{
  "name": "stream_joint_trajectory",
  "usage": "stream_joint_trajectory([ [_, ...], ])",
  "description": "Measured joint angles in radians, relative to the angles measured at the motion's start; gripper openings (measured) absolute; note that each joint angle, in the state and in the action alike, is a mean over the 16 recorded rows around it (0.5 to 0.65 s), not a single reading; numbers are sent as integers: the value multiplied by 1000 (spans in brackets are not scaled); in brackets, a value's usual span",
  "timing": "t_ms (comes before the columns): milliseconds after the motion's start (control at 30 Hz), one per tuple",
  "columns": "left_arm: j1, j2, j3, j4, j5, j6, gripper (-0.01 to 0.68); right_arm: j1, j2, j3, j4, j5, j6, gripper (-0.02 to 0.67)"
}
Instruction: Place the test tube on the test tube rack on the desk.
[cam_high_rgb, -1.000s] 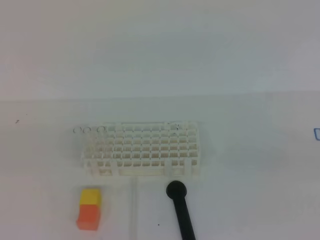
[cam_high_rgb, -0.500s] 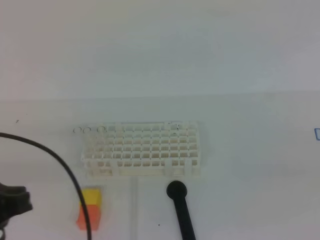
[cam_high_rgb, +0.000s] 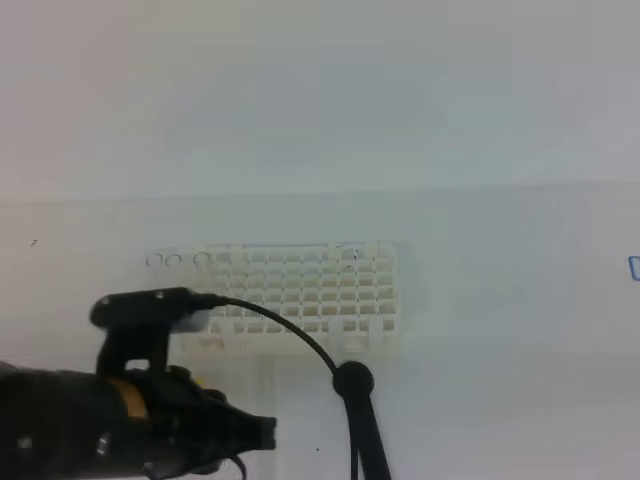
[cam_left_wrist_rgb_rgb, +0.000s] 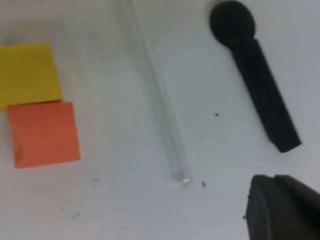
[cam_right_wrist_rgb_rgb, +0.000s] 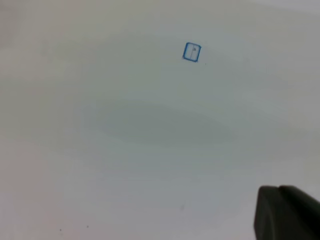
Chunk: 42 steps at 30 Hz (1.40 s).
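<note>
Left gripper (cam_left_wrist_rgb_rgb: 285, 207): jaws together, empty, above the desk (cam_left_wrist_rgb_rgb: 115, 200) near the test tube (cam_left_wrist_rgb_rgb: 160, 105). Right gripper (cam_right_wrist_rgb_rgb: 287, 212): jaws together, empty. Test tube lies flat in front of the test tube rack (cam_high_rgb: 300, 295); rack contents indiscernible.

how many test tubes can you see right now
5, maybe more. One test tube lies flat on the desk between the coloured blocks and the black rod. Three rims show off the rack's far left corner, one near its far right.
</note>
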<state>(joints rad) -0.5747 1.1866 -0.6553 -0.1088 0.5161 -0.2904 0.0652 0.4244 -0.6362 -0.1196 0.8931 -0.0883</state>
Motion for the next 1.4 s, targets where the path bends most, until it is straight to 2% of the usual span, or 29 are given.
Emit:
stream_joint_trajectory([
  [167,-128,111,-9,223,-53,-293,6,0,0,0,0,17,-1,-1],
  [267,-163,167,-23,309,-57,-412,43,0,0,0,0,20,-1,-1],
  [367,-177,215,-44,339,-51,-467,95,0,0,0,0,22,-1,-1],
  [767,-181,374,-142,309,-35,-435,334,0,0,0,32,25,-1,-1],
  [1133,-181,489,-161,298,-44,-432,355,0,0,0,60,27,-1,-1],
  [1400,-181,514,-161,289,-53,-430,336,0,0,0,63,27,-1,-1],
])
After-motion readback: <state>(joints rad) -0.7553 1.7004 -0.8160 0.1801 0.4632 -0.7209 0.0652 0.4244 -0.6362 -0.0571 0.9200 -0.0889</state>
